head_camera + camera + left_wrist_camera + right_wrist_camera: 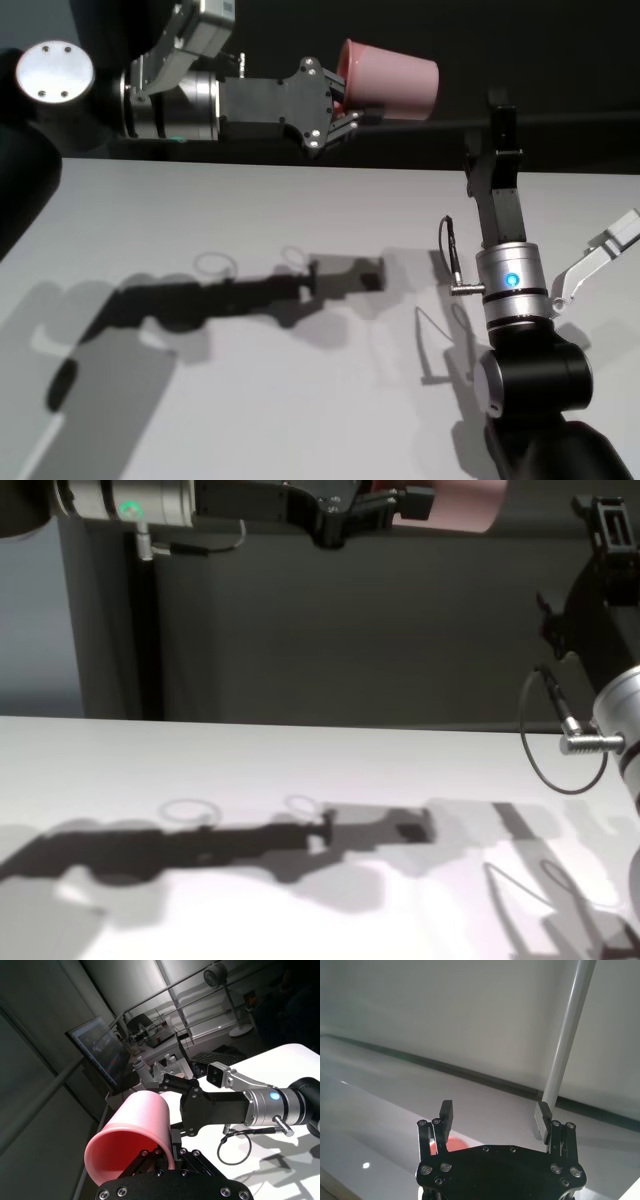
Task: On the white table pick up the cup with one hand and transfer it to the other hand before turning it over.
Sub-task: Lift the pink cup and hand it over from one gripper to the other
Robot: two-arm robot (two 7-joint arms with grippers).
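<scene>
The pink cup (392, 80) lies on its side in the air, high above the white table (250, 400). My left gripper (343, 103) reaches in from the left and is shut on the cup's rim, which shows up close in the left wrist view (135, 1130) with the fingers (165, 1152) pinching the wall. My right gripper (497, 115) points upward just right of the cup's base, open and empty, apart from the cup. Its open fingers (446, 1110) hold nothing. In the chest view the cup (462, 500) is at the top edge, with the right gripper (610, 525) beside it.
The arms' shadows fall across the table, and two faint ring shadows (213, 263) lie on it. A dark backdrop stands behind the far edge. A monitor (97, 1057) and a fan (216, 975) stand farther off.
</scene>
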